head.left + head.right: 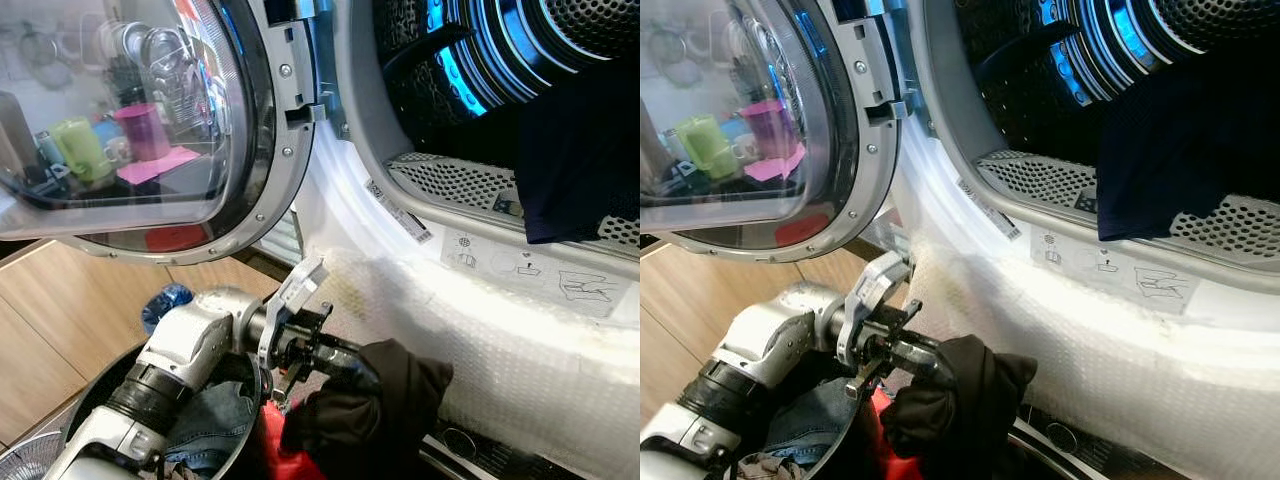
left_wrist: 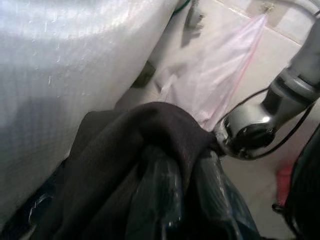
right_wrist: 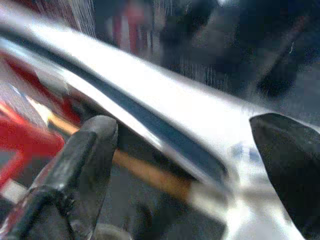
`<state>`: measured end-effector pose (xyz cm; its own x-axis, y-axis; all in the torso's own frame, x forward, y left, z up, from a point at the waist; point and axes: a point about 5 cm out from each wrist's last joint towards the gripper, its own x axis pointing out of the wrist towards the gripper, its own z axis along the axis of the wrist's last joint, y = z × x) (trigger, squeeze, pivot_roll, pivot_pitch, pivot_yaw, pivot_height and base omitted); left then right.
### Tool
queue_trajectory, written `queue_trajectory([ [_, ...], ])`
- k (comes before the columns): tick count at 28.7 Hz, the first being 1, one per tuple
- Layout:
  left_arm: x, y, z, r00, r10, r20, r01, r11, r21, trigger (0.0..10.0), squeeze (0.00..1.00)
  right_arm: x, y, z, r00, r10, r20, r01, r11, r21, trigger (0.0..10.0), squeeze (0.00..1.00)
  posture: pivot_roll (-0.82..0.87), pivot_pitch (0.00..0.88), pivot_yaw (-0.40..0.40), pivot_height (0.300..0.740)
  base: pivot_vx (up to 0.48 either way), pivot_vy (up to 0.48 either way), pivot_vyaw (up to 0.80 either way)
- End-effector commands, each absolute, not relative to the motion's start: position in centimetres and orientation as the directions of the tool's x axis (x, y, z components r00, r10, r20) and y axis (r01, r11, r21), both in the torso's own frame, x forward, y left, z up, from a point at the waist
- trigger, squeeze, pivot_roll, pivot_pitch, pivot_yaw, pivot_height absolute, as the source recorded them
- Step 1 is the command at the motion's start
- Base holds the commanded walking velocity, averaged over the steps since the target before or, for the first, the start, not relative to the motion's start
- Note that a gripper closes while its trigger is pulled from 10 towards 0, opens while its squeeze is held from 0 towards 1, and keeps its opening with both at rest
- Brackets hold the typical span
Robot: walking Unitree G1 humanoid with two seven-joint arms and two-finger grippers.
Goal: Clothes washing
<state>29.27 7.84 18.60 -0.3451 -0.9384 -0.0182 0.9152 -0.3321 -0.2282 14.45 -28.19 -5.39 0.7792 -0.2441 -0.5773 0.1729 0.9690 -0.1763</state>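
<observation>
Reflected in the door glass, a green cup (image 1: 78, 146) stands just beside a pink cup (image 1: 143, 130), which rests on a pink cloth (image 1: 158, 165), with shiny metal utensils (image 1: 150, 45) behind them. Below the door runs a wooden cabinet front (image 1: 40, 320), and a blue plastic bag shows near it. In the left wrist view, a clear bag with a pink edge (image 2: 220, 75) hangs on the pale wall (image 2: 260, 55), and a white fan grille (image 1: 25, 462) shows at the bottom corner of the left eye view.
</observation>
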Motion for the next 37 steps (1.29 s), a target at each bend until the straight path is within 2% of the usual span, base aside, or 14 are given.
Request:
queue_trajectory([
  [1,29.2,8.2,18.5,-0.340,-0.939,-0.047,0.921,-0.322,-0.217,0.0,0.00,14.9,-27.7,-4.3,0.842,-0.153,-0.517,0.105,0.987,-0.122,10.0,1.00,-0.02,0.000,0.134,0.740,0.000,0.000,0.00],
  [5,29.0,8.2,18.1,-0.337,-0.940,-0.059,0.921,-0.316,-0.226,0.0,0.00,13.6,-27.0,-2.9,0.853,0.064,-0.518,-0.127,0.988,-0.087,10.0,1.00,-0.02,0.000,0.131,0.740,0.000,0.000,0.00],
  [6,29.0,8.2,18.1,-0.340,-0.939,-0.060,0.920,-0.319,-0.226,0.0,0.00,12.4,-26.9,-2.5,0.825,0.154,-0.544,-0.227,0.971,-0.070,10.0,1.00,-0.02,0.000,0.127,0.740,0.000,0.000,0.00],
  [8,29.0,8.1,18.1,-0.341,-0.938,-0.058,0.920,-0.321,-0.226,0.0,0.00,11.6,-26.8,-2.2,0.799,0.210,-0.564,-0.292,0.954,-0.059,10.0,1.00,-0.02,0.000,0.127,0.740,0.000,0.000,0.00],
  [10,28.9,8.1,18.1,-0.347,-0.936,-0.056,0.918,-0.327,-0.225,0.0,0.00,10.3,-26.8,-1.9,0.743,0.274,-0.611,-0.366,0.930,-0.028,10.0,1.00,-0.02,0.000,0.127,0.740,0.000,0.000,0.00],
  [11,28.9,8.0,18.0,-0.346,-0.937,-0.052,0.917,-0.325,-0.231,0.0,0.00,9.2,-26.4,-1.8,0.680,0.340,-0.650,-0.443,0.897,0.007,10.0,1.00,-0.03,0.000,0.128,0.740,0.000,0.000,0.00],
  [12,28.8,8.0,17.9,-0.352,-0.934,-0.057,0.915,-0.331,-0.232,0.0,0.00,8.9,-26.0,-1.5,0.664,0.369,-0.650,-0.468,0.884,0.024,10.0,1.00,-0.03,0.000,0.128,0.740,0.000,0.000,0.00],
  [18,28.5,7.6,16.8,-0.367,-0.925,-0.093,0.908,-0.335,-0.250,0.0,0.00,9.5,-23.7,1.2,0.710,0.466,-0.528,-0.502,0.861,0.086,10.0,1.00,-0.04,0.000,0.129,0.740,0.000,0.000,0.00],
  [21,27.7,6.9,15.4,-0.380,-0.911,-0.159,0.909,-0.336,-0.245,0.0,0.00,10.8,-21.2,3.9,0.738,0.554,-0.385,-0.549,0.825,0.135,10.0,1.00,-0.04,0.000,0.130,0.740,0.000,0.000,0.00],
  [24,27.2,6.2,15.0,-0.387,-0.909,-0.155,0.906,-0.344,-0.247,0.0,0.00,10.7,-19.8,4.3,0.702,0.598,-0.386,-0.593,0.792,0.148,10.0,1.00,-0.05,0.000,0.128,0.740,0.000,0.000,0.00],
  [35,26.8,5.2,14.4,-0.375,-0.915,-0.150,0.912,-0.335,-0.236,0.0,0.00,10.2,-18.1,5.4,0.648,0.675,-0.354,-0.643,0.733,0.221,10.0,1.00,-0.06,0.000,0.119,0.740,0.000,0.000,0.00],
  [37,26.4,4.6,14.2,-0.392,-0.908,-0.146,0.907,-0.354,-0.230,0.0,0.00,11.2,-16.7,6.8,0.622,0.732,-0.279,-0.698,0.679,0.227,10.0,1.00,-0.06,0.000,0.115,0.740,0.000,0.000,0.00],
])
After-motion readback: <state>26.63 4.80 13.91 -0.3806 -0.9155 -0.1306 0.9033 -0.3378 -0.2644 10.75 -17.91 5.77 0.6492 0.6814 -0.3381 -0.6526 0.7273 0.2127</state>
